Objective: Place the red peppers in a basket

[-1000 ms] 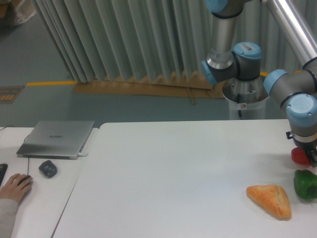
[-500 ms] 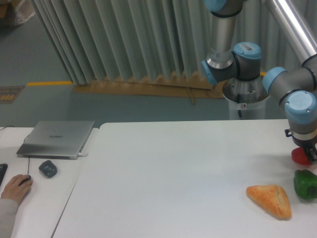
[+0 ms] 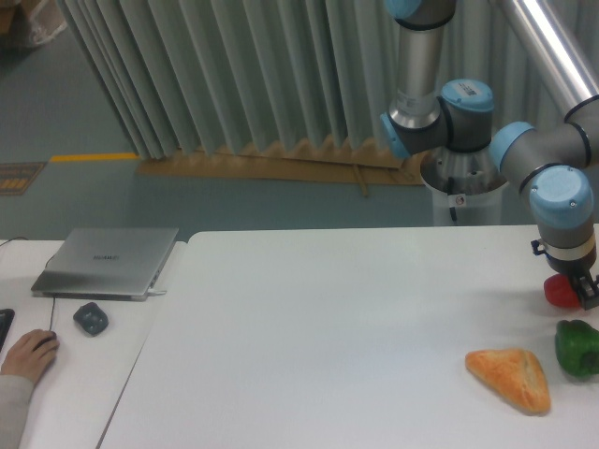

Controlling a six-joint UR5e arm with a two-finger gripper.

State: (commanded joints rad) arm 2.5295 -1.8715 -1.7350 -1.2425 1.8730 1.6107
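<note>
The red pepper, small and glossy, hangs just above the white table at its far right edge. My gripper points down from the blue-capped wrist and is shut on the pepper. Its dark fingers hide the pepper's right side. No basket is in view.
A green pepper lies just below the gripper, and an orange-tan bread wedge lies to its left. On the left desk are a closed laptop, a small dark object and a person's hand on a mouse.
The wrist and the red pepper have shifted together a little to the left and slightly up. The green pepper and the bread have not moved.
</note>
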